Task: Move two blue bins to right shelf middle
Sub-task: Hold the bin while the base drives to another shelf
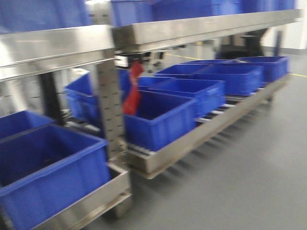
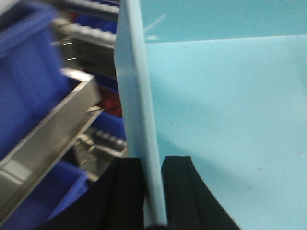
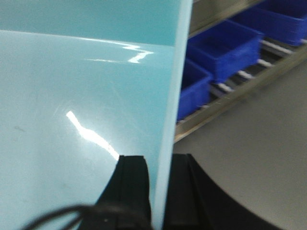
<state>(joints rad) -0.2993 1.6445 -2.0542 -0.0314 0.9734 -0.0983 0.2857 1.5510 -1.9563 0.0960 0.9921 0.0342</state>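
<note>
Front view is motion-blurred, so we can't tell what the red thing point(image 1: 133, 96) is, & the dark-blue bin point(image 1: 48, 177) at btm left runs off the edge. Wrist views crop the pale-blue bin point(image 2: 230, 120) at top & sides; can't tell if it's one or two. Btm edge cuts the left hand point(image 2: 153, 165) & right hand point(image 3: 157, 163).

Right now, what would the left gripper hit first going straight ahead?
First the pale bin itself: the left gripper is shut on its wall, which runs straight ahead. The steel rack lies off to the side; depth unclear.
</note>
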